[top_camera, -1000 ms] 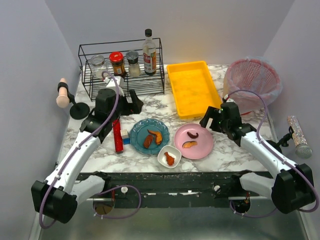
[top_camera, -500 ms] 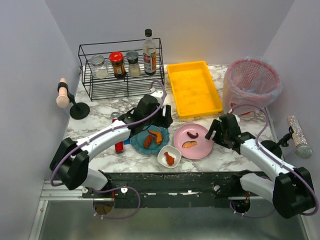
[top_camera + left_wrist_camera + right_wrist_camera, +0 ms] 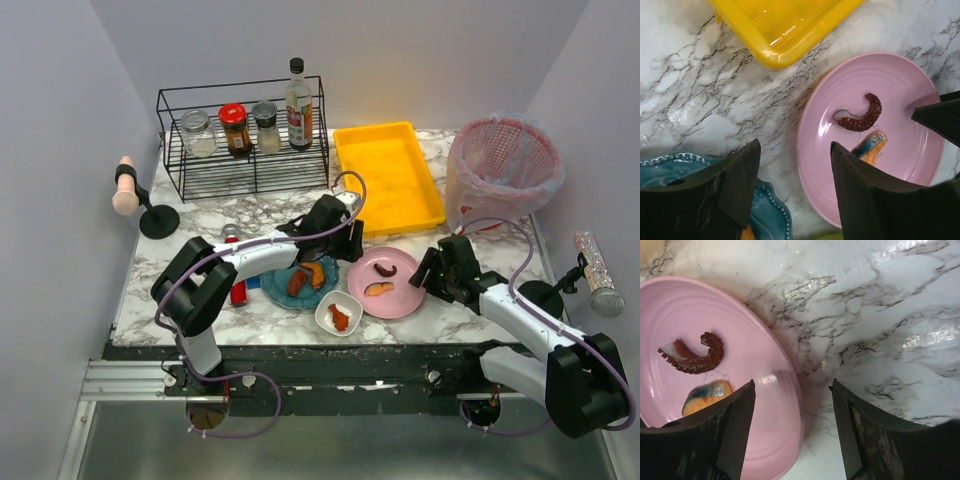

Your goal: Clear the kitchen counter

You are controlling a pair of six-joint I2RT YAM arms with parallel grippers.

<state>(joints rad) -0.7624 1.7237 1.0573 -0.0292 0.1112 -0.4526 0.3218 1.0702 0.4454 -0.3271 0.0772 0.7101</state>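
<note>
**Right pincer** (image 3: 792, 390): fingers apart, empty, straddling the rim of the pink plate (image 3: 740, 315).

**Left pincer** (image 3: 794, 155): fingers apart, empty, low over the counter (image 3: 200, 225) between the blue plate (image 3: 670, 170) and the pink plate.

**Hazards (judged):**
- Both pincers crowd one plate, so the arms may knock together.
- A grip on one rim may tilt the plate and spill its food.
- A push could drive the plate into the white bowl (image 3: 325, 310) just beside it.

**Count on the marble counter, which spans the workspace under everything:**
- Plates: two.
- Bowl: one.
- Food pieces: five. The pink plate has an octopus tentacle (image 3: 692, 357) and an orange piece (image 3: 705, 395), the blue plate has two, and the bowl has one.
- Red tube (image 3: 238, 290): one.
- Yellow tray (image 3: 388, 175): one.
- Pink basket (image 3: 503, 165): one.
- Wire rack (image 3: 240, 170): one, holding four containers.
</note>
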